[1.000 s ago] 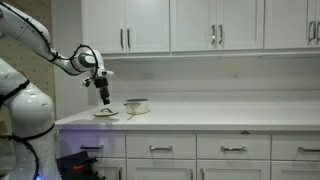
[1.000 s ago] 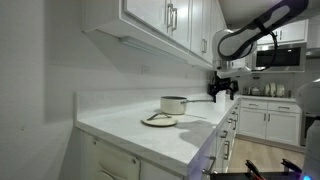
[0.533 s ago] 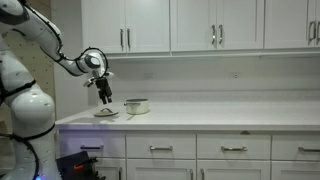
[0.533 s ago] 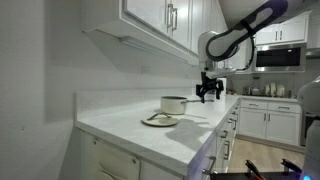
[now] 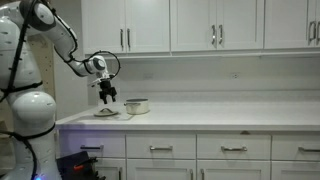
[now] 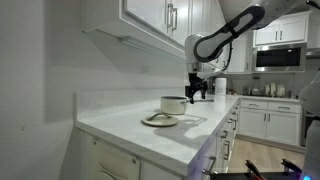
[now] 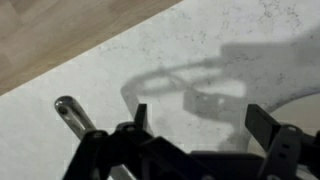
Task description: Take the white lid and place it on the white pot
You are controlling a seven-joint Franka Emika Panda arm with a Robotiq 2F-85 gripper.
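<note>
**A:** How is the arm [image 5: 62, 38] posing?

**B:** In an exterior view it is reaching from the robot's white base, rising high, then sloping down toward the counter [image 5: 200, 118]. The wrist is bending so the gripper [image 5: 107, 97] is pointing straight down. It is hanging in the air and touching nothing.

**A:** And the fingers?

**B:** In the wrist view the gripper [image 7: 200, 118] is standing wide apart, one dark finger [image 7: 140, 114] on each side, with only speckled counter [image 7: 230, 30] and its own shadow showing between them. It is carrying nothing.

**A:** Where is the white lid sitting?

**B:** The white lid [image 5: 105, 113] is lying low on the counter, beside the white pot [image 5: 137, 105] and apart from it. In an exterior view the lid [image 6: 160, 118] seems to be a flat round disc [image 6: 146, 122], nearer that camera than the pot [image 6: 174, 104].

**A:** Is the gripper lining up over the lid?

**B:** I cannot tell. One exterior view is showing it above the lid. The other is showing the gripper [image 6: 197, 93] past the pot, toward the counter's front edge, and the wrist view is catching wooden floor [image 7: 60, 30] beyond that edge.

**A:** So the pot is standing uncovered?

**B:** Yes, upright and open, under the white wall cabinets [image 5: 210, 25].
</note>
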